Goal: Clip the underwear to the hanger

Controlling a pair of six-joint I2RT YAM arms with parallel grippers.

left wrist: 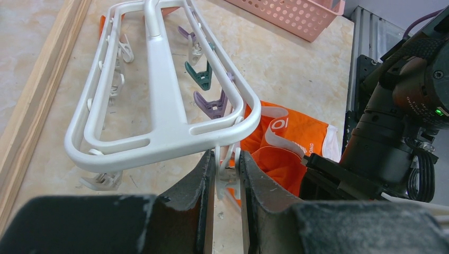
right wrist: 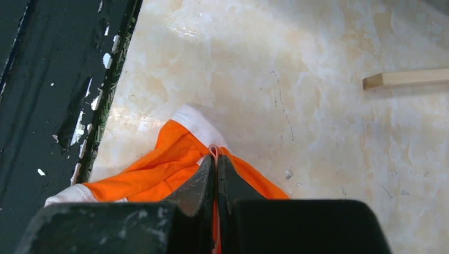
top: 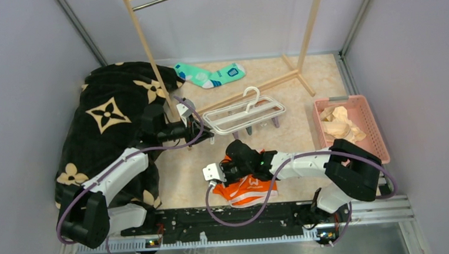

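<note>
A pink plastic basket point(top: 377, 135) sits at the right edge, a teal sock point(top: 210, 76) at the far edge, a black flower-patterned blanket point(top: 109, 113) along the left. The table point(top: 296, 137) is beige marble. The white frame hanger point(top: 245, 115) is at the table's middle, left fingers point(left wrist: 204, 177) pinching its white clip point(left wrist: 227, 168). Bright orange underwear point(top: 251, 190) lies crumpled at the near edge, right fingers point(right wrist: 204, 182) pinching a fold.

Orange underwear point(top: 251, 190) bunched on counter point(top: 306, 148) by near edge, white trim showing, 1 fold pinched in right end effector point(right wrist: 216, 168). White hanger point(top: 246, 115) just behind, purple, teal clips point(left wrist: 212, 103) dangling.
</note>
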